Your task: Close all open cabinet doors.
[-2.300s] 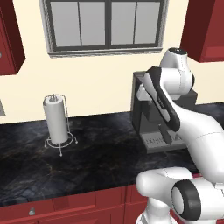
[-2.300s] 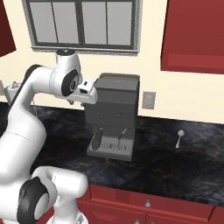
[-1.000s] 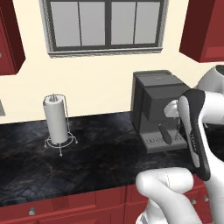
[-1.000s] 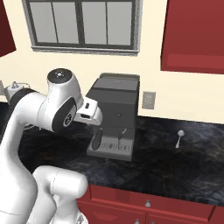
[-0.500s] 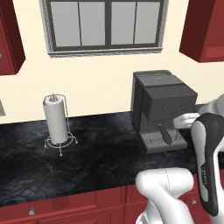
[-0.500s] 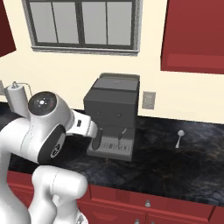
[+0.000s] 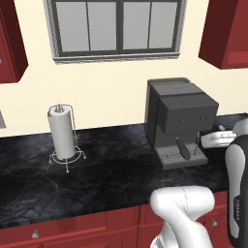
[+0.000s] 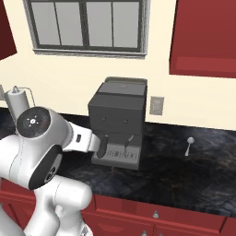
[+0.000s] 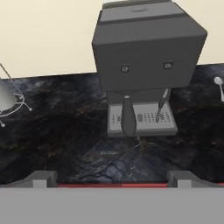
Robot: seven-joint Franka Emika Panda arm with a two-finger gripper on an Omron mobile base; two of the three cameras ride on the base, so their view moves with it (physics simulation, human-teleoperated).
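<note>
Dark-red cabinet doors hang high on the wall on either side of the window, one at the upper left (image 7: pixel 10 43) and one at the upper right (image 7: pixel 226 33), the latter also at the top right of the right base view (image 8: pixel 203 37). Whether they stand open or shut I cannot tell from these angles. My gripper (image 7: pixel 223 137) is low, far below the doors, just in front of the grey coffee machine (image 7: pixel 180 121). From the right base camera the gripper (image 8: pixel 102 148) is level with the machine's drip tray. In the hand view its fingertips (image 9: pixel 42 178) stand wide apart, open and holding nothing.
A paper towel holder (image 7: pixel 62 136) stands on the black counter (image 7: pixel 106 169) at the left. A spoon (image 8: pixel 188 145) lies right of the coffee machine (image 8: pixel 119 124), under a wall outlet (image 8: pixel 156 105). A grey-framed window (image 7: pixel 116 29) fills the wall between the cabinets.
The arm has folded down and back toward the base. The hand dropped from beside the coffee machine's top to its drip tray level. The jaws stayed open.
</note>
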